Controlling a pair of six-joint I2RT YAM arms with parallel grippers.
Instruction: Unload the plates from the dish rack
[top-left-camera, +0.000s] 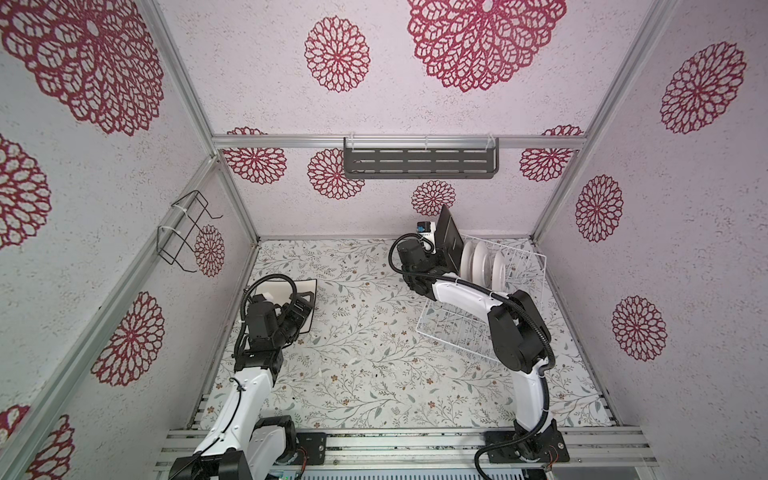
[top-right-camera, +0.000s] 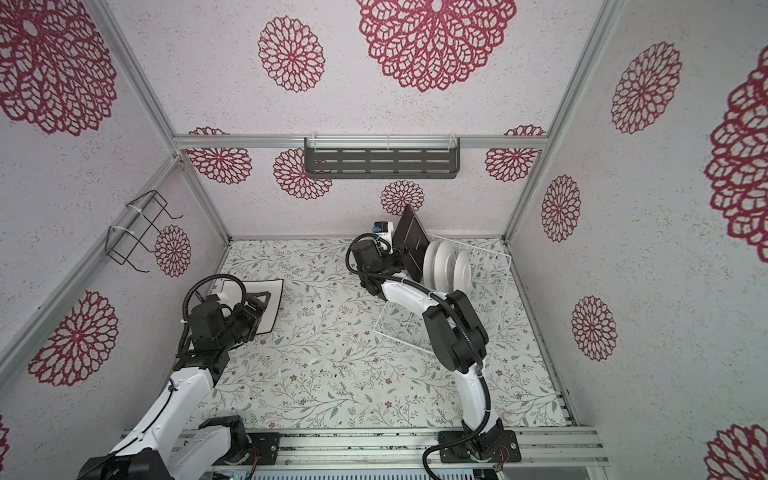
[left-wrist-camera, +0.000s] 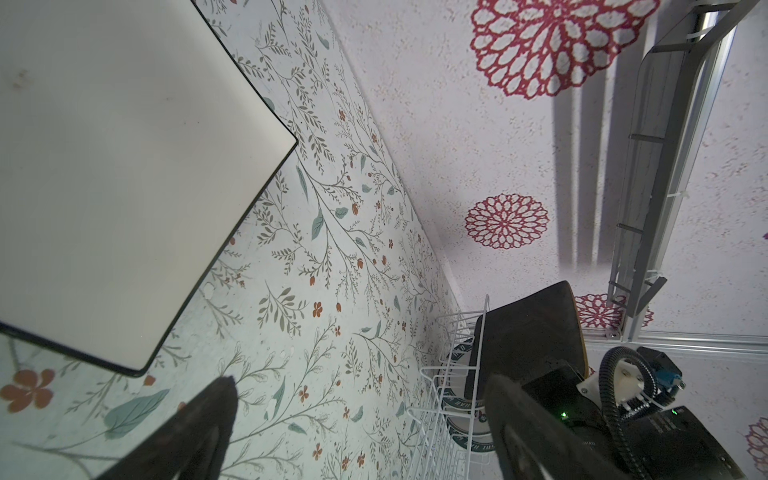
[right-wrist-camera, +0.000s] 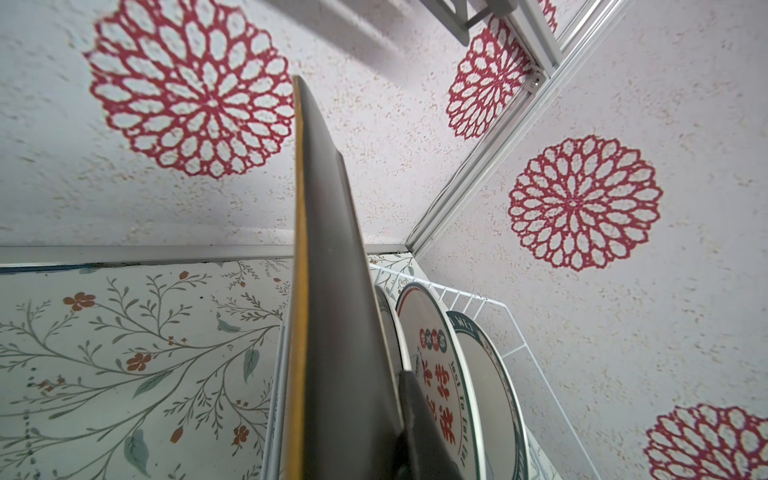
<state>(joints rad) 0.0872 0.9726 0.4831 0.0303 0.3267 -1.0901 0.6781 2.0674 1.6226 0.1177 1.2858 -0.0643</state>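
Fingers first: right fingers (right-wrist-camera: 419, 415) pinching one square black plate (right-wrist-camera: 328, 291) low down, one finger visible against the plate's face in the right wrist view, its partner hidden behind. Left fingers (left-wrist-camera: 195, 432) spread wide, two dark tips with nothing between them but patterned tabletop (top-left-camera: 374, 353), hovering over one square white plate (top-left-camera: 306, 286) with dark edge; no contact with it. Square white plate flat on the tabletop, on the left in both top views, well apart from the dish rack (top-left-camera: 519, 249). Square black plate on edge and tilted, at the rack's left end in both top views, top corner well above the round ones; lower edge hidden, so no telling whether resting on the wires or lifted clear. Just beside it, three round white plates (top-right-camera: 446, 259) on edge in a row among the tines: nearest plate (top-left-camera: 467, 262) mostly hidden behind the black one, middle plate (right-wrist-camera: 432, 374) with red characters, far plate (right-wrist-camera: 490, 374) with lettered dark-teal rim. Count in all: five plates, four at the rack, one out on the tabletop. One dish rack, white wire, on the right, near the back right corner. Farther out, one dark grey slotted shelf (top-left-camera: 419, 162) on the back wall and one small black wire holder (top-left-camera: 183, 232) on the left wall. Two arms: left arm (top-left-camera: 249, 390), right arm (top-left-camera: 534, 395).
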